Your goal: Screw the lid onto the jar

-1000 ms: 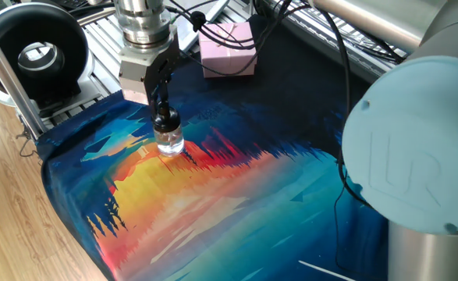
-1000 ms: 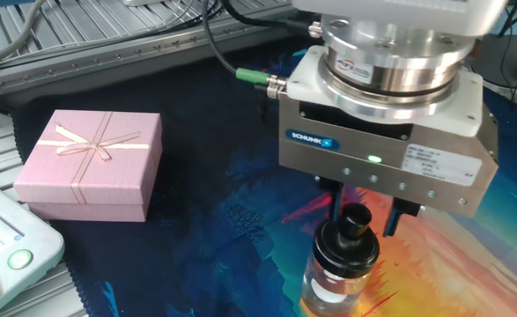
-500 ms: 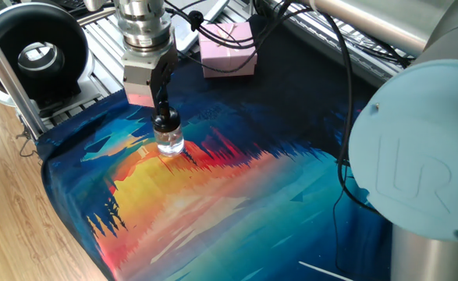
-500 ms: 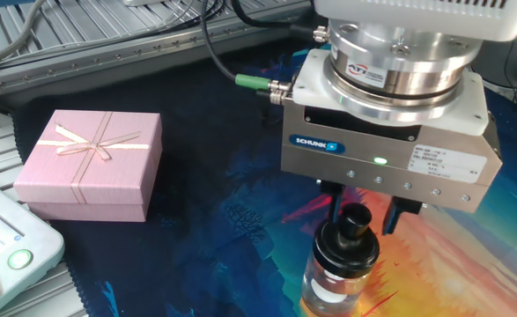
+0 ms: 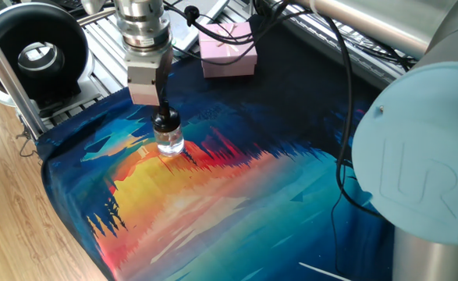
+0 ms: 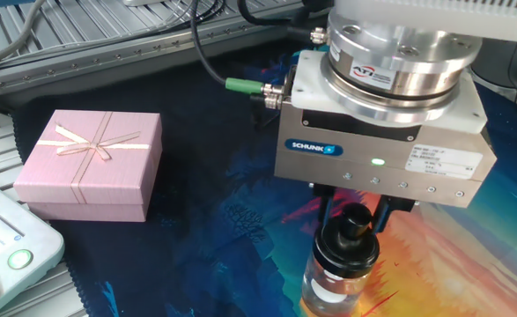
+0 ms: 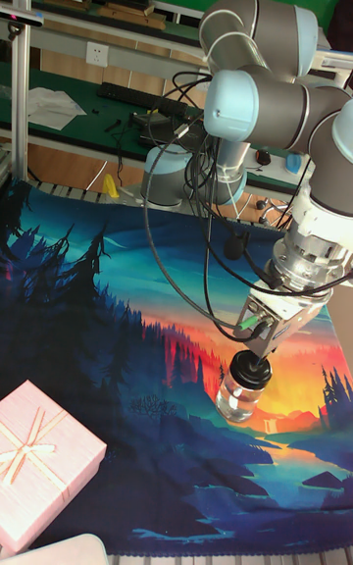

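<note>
Standing upright on the colourful mat (image 5: 213, 195) that covers the counter, the jar (image 6: 336, 283) carries the lid (image 6: 353, 236) on its neck. Directly above, the end effector (image 6: 356, 214) points straight down, its fingers (image 6: 322, 211) closed against either side of the lid's knob. A pink box (image 6: 91, 165) lies well apart on the mat's dark part.
</note>
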{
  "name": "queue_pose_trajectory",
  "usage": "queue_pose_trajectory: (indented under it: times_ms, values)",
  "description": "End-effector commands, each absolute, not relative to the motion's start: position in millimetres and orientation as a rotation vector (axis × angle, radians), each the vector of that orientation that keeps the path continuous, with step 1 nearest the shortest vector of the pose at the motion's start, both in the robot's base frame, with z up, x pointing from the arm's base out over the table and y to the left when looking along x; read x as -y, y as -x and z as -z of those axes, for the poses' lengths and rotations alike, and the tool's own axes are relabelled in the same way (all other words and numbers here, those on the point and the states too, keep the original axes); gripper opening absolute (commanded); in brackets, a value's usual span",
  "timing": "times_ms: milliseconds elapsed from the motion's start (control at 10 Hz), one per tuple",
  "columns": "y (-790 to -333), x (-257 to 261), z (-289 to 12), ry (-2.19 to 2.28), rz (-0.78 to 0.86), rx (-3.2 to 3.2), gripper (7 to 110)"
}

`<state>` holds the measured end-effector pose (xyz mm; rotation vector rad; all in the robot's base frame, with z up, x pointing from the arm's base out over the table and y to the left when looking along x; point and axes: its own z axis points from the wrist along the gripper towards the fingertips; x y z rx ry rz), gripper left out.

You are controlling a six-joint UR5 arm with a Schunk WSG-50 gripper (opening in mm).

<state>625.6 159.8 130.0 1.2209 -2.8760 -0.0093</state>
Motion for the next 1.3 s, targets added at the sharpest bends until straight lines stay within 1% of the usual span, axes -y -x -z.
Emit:
queue_pose_trajectory:
  times_ms: [0, 300, 600, 1200]
  values:
    - [-624, -160, -129, -1.294, -0.011, 2.857, 44]
    - [-621, -161, -128, -1.363, -0.003, 2.828, 44]
    - [-618, -170, -126, -1.495, 0.055, 2.784, 44]
    - [-618, -163, -122, -1.593, 0.063, 2.740, 44]
